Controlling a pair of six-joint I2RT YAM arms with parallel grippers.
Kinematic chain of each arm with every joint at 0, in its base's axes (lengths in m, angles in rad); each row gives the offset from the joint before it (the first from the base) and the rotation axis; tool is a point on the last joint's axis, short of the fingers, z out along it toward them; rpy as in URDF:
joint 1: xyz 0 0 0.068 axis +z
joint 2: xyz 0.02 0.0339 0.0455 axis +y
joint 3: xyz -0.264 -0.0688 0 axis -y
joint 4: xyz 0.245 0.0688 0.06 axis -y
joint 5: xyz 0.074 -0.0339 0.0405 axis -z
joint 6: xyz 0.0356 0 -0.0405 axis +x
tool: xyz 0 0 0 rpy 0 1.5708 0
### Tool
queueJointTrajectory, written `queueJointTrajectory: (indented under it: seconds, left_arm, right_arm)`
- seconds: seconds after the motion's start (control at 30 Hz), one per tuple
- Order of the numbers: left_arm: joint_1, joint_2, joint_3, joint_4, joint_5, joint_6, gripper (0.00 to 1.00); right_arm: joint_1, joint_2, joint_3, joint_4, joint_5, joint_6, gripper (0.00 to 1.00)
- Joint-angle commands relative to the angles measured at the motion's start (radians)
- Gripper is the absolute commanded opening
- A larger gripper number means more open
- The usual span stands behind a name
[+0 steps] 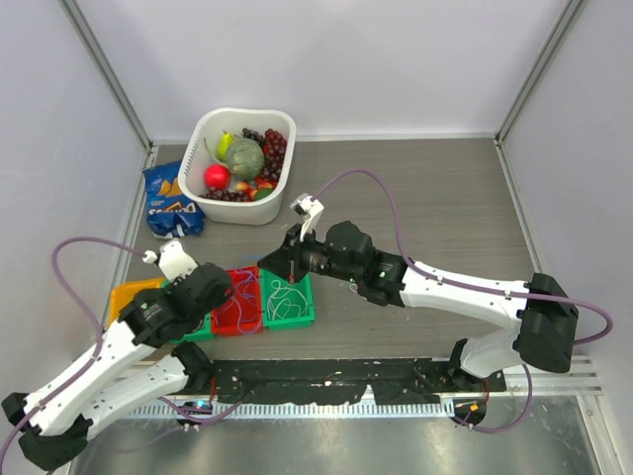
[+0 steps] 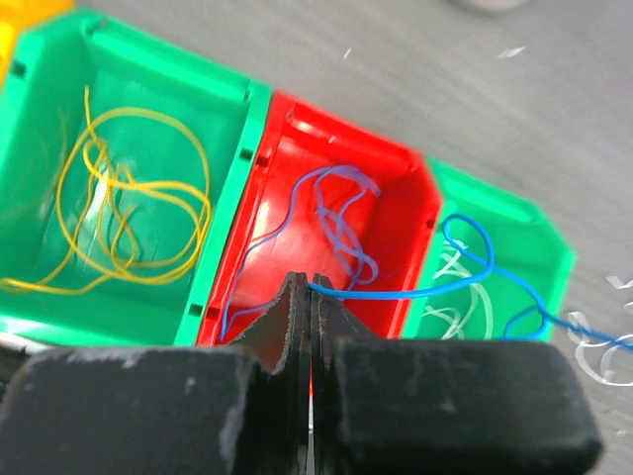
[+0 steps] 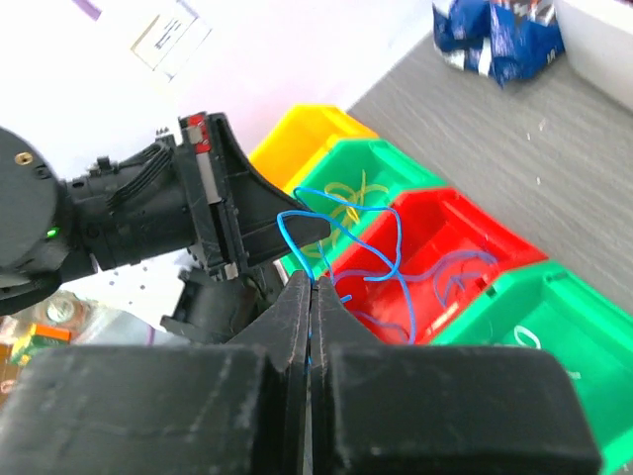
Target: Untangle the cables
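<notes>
Two green bins [image 2: 30, 119] [image 2: 544, 247], one red bin [image 2: 406, 208], one yellow bin [image 1: 131, 295]. Three colours of cables [image 2: 396, 293]: yellow, blue, white. One white fruit tub [image 1: 242, 113], one blue snack bag [image 1: 170, 203].

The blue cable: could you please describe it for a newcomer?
Among the bins by the left arm, the red bin sits between two green ones. The blue cable coils there and is held up between the two grippers; its neighbours are a yellow cable and white cables.
</notes>
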Motion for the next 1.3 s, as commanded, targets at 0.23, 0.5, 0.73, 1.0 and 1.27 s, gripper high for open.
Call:
queueJointTrajectory:
  seconds: [0.23, 0.5, 0.73, 1.0, 1.27]
  left_arm:
    - [0.002, -0.033, 0.025, 0.157, -0.237, 0.18, 0.0]
    - [0.002, -0.016, -0.086, 0.162, -0.045, 0.047, 0.0]
    - [0.002, 0.0, -0.146, 0.108, 0.099, -0.093, 0.0]
    - [0.002, -0.013, -0.17, 0.096, 0.138, -0.134, 0.06]
    - [0.002, -0.206, -0.151, 0.058, 0.147, -0.082, 0.54]
  right_arm:
    - [-0.021, 0.198, 0.067, 0.412, 0.044, -0.021, 0.01]
    - [-0.016, 0.286, 0.007, 0.413, -0.073, 0.0, 0.01]
    - [-0.006, 0.243, -0.005, 0.267, -0.102, 0.017, 0.01]
    - [0.019, 0.295, 0.097, 0.098, -0.123, 0.054, 0.01]
    - [0.022, 0.387, 0.173, 0.029, -0.131, 0.08, 0.01]
